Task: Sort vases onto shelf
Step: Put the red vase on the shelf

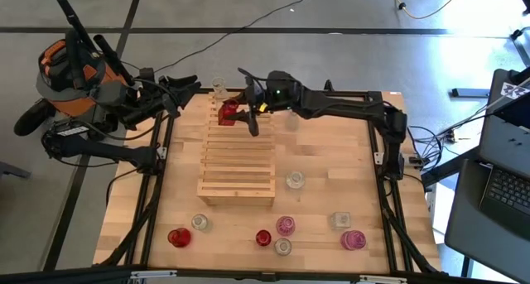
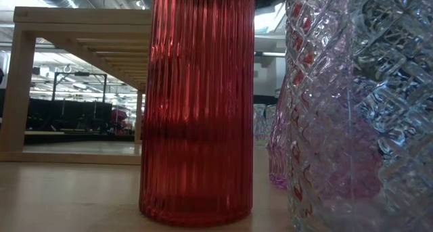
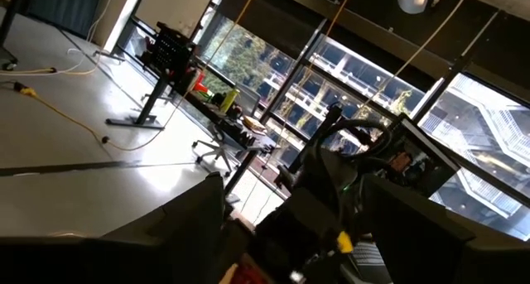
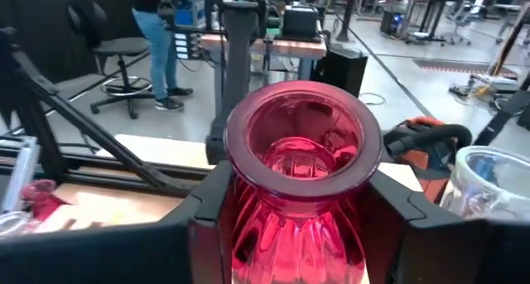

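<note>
The pale wooden shelf (image 1: 238,164) stands mid-table, and also shows in the low view (image 2: 74,29). My right gripper (image 1: 240,112) reaches over its far end, shut on a red glass vase (image 1: 227,112) with a wide mouth (image 4: 294,143). A clear vase (image 1: 219,87) stands just beyond it, and shows beside it in the right wrist view (image 4: 495,185). My left gripper (image 1: 189,89) is open and empty off the table's far left corner. Several red, pink and clear vases stand on their bases along the near edge, such as a red one (image 1: 179,237) and a pink one (image 1: 354,239). My right gripper pinches the red vase between its two fingers (image 4: 203,214), one on each side of the narrow neck (image 4: 248,209) just below the flared rim. The vase stands upright in the hold with its mouth up. Its base is hidden, so I cannot tell whether it rests on the shelf.
A clear vase (image 1: 295,180) stands right of the shelf. In the low view a red ribbed vase (image 2: 196,103) and a cut-glass vase (image 2: 358,110) stand close to the camera. Clear and pink vases stand between the shelf and the table's right edge (image 1: 348,151). A person (image 4: 161,36) stands beyond the table.
</note>
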